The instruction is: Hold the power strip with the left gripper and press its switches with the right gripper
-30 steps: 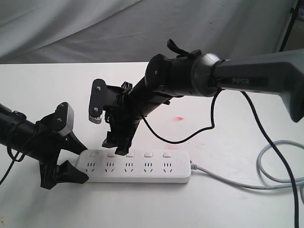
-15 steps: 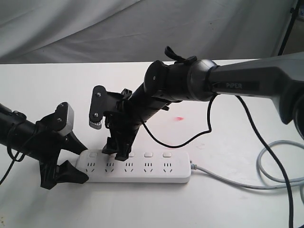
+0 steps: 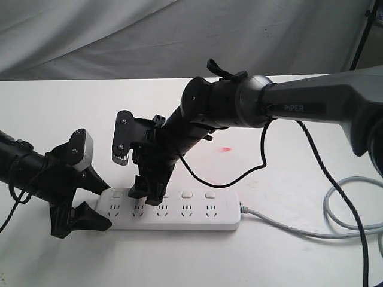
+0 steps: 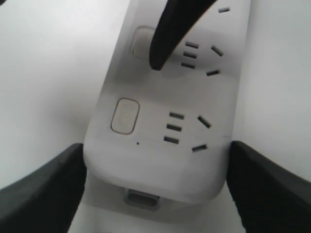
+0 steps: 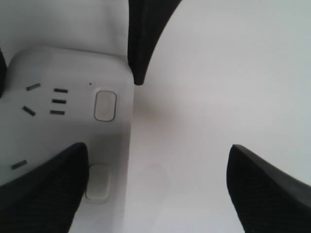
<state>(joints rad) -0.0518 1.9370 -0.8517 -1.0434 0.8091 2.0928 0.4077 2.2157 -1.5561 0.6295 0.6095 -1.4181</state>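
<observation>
White power strip (image 3: 173, 210) lies on the worktop (image 3: 287, 179), its end clamped by your left end effector (image 3: 103, 207). Your right end effector (image 3: 146, 194), jaws spread wide, has lowered toward the switches; a fingertip (image 4: 158, 60) now sits by switch 2, ready to press.

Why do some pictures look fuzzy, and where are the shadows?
Exterior view: even, soft light; the white table nearly washed out, with faint shadow beneath the power strip. Left wrist view: socket slots sharp, the left gripper blurred in the corners. Right wrist view: the right gripper equally soft, likely too near the lens.
</observation>
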